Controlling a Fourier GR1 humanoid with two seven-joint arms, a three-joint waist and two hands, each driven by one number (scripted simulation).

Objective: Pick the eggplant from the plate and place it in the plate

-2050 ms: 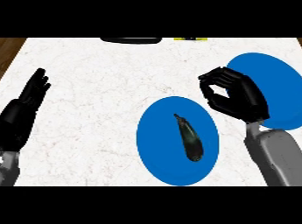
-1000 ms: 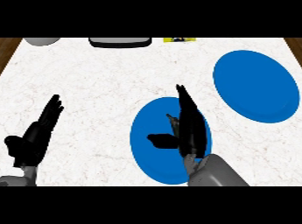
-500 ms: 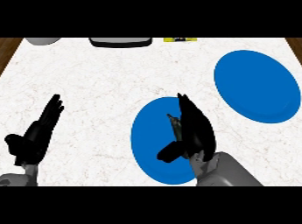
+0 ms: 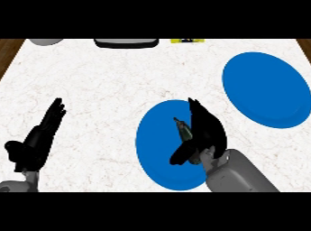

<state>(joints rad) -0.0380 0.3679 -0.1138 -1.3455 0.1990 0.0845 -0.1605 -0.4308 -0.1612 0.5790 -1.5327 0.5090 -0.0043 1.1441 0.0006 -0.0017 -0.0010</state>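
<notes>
the right hand point(image 4: 201, 135) sits over the eggplant point(image 4: 182, 128) on the near plate point(image 4: 154, 149) at lower centre, fingers seemingly closing round it though half hidden, so a shallow hold could let it slip before the far plate point(image 4: 267, 88).

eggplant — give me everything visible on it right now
Only part of the eggplant shows: a slim, dark body with a greenish tint and a small stem end pointing up the view. It lies on the nearer blue plate, right of the plate's middle. The right hand covers its right side and lower end, fingers straight along it and thumb out to the lower left. Whether it is lifted off the plate cannot be told. The far blue plate holds nothing.
</notes>
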